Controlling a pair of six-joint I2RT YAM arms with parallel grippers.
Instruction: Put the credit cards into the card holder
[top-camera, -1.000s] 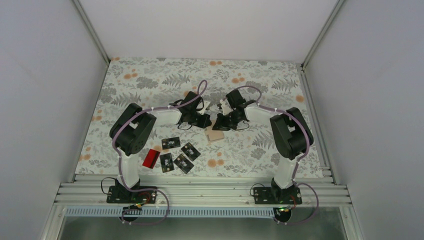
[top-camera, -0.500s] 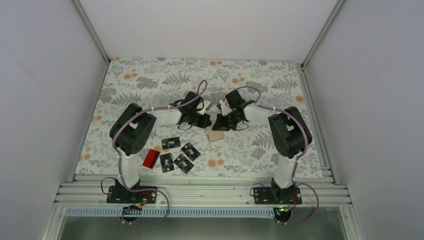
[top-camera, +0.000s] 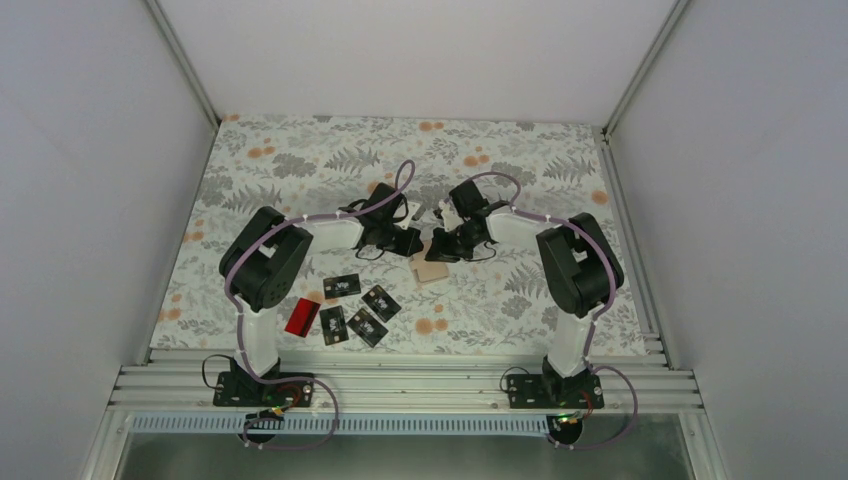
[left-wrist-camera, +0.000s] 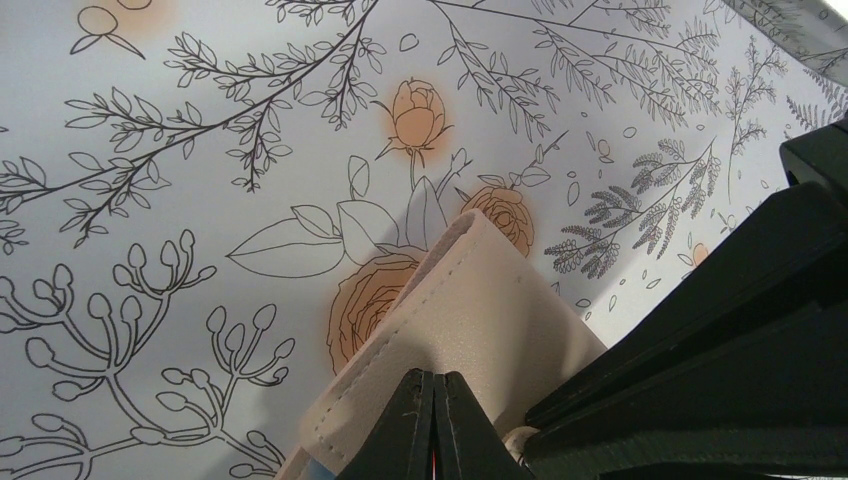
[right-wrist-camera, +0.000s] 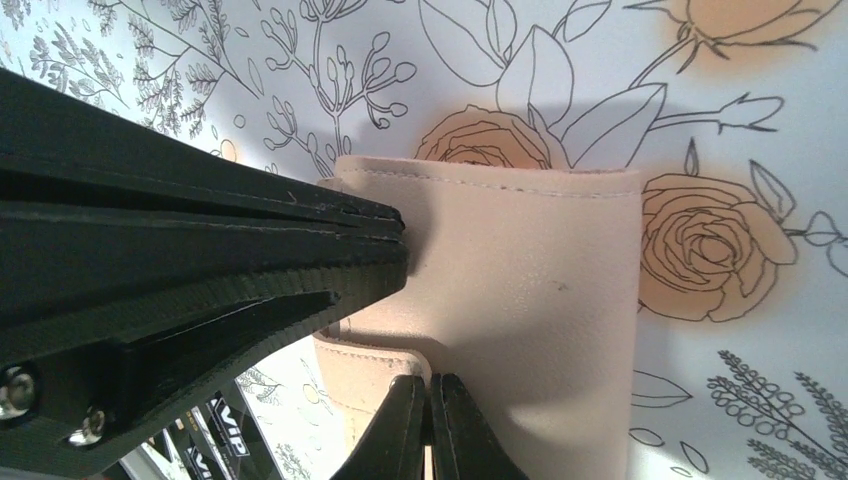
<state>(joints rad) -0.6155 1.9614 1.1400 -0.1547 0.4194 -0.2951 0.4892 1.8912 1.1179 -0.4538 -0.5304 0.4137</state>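
The tan card holder lies on the floral mat between both grippers. In the left wrist view its tan outside fills the middle, with a strip of light blue inside at the bottom. My left gripper is shut, with a thin red card edge between its fingers, tip against the holder. My right gripper is shut on the edge of the holder's flap. Several black credit cards and one red card lie near the left arm.
The left gripper and right gripper nearly touch over the holder. The right gripper's body crowds the left wrist view. The left gripper's body crowds the right wrist view. Black VIP cards show below it.
The right arm's elbow has shifted slightly to the left. Both grippers stay at the card holder, and the cards on the mat have not moved.
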